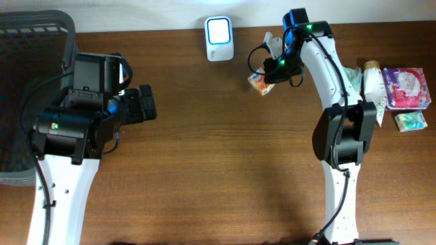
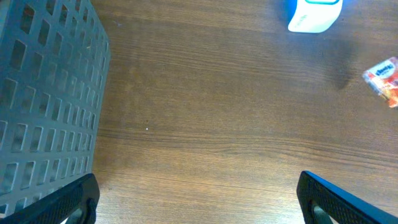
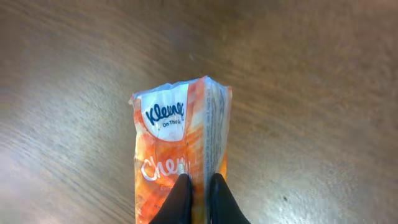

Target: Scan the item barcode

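An orange Kleenex tissue pack [image 3: 180,143] is pinched at its edge between the two black fingers of my right gripper [image 3: 199,186], which is shut on it. From overhead, the same pack [image 1: 258,82] hangs at the right gripper [image 1: 267,76] just right of the white barcode scanner [image 1: 219,38] at the table's far edge. In the left wrist view the pack [image 2: 384,78] and the scanner [image 2: 314,14] show far off. My left gripper [image 1: 144,104] stands wide open over bare wood, its fingertips [image 2: 74,199] far apart with nothing between them.
A dark mesh basket [image 1: 27,75] stands at the far left beside the left arm, its wall [image 2: 43,99] close to the left fingers. At the right edge lie a purple packet [image 1: 406,87], a white bottle [image 1: 372,80] and a small teal pack [image 1: 411,121].
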Controlling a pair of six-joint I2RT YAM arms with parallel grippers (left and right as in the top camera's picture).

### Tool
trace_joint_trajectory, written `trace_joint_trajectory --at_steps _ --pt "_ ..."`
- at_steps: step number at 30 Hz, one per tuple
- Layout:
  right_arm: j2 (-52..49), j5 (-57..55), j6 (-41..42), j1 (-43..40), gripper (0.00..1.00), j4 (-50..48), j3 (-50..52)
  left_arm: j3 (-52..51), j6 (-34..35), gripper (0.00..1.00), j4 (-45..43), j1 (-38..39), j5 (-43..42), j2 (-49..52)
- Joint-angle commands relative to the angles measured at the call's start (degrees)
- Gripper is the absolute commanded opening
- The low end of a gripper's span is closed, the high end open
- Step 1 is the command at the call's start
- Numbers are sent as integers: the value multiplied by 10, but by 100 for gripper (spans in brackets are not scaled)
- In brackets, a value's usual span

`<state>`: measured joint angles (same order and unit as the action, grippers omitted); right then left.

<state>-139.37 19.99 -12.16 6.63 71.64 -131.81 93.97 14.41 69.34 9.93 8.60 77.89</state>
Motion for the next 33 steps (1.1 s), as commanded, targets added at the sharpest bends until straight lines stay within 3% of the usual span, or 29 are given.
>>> trace_joint_trajectory --at_steps 1,4,8,12,16,19,20,22,24,27,28,29,30,33 --pt "2 40 -5 1 4 -63 -12 5 3 99 0 -3 2 -1" --pt "2 -37 -5 28 4 -184 -20 5 3 99 0 -3 2 -1" --pt "2 -325 -62 107 4 -353 -20 5 3 99 0 -3 2 -1" --pt "-2 -362 -178 168 4 -470 -19 5 3 99 0 -3 2 -1" --pt "-44 -360 -178 179 4 -531 -17 5 3 99 0 -3 2 -1" --pt "-50 -387 -105 173 5 -516 -16 5 3 99 0 -3 2 -1" --pt "-50 -387 -81 169 14 -500 -17 5 3 99 0 -3 2 -1" --pt "-47 -387 -37 162 19 -431 -17 5 3 99 0 -3 2 -1" --pt "-32 -387 46 155 13 -322 -17 5 3 99 0 -3 2 -1" --pt "-5 -386 147 151 13 -237 -17 5 3 99 0 -3 2 -1" --pt "9 -357 236 147 23 -180 -17 5 3 99 0 -3 2 -1" --pt "13 -306 276 143 44 -147 -17 5 3 99 0 -3 2 -1" --pt "14 -245 286 142 49 -127 -17 5 3 99 0 -3 2 -1" --pt "13 -108 286 141 39 -64 -16 5 3 99 0 -3 2 -1"
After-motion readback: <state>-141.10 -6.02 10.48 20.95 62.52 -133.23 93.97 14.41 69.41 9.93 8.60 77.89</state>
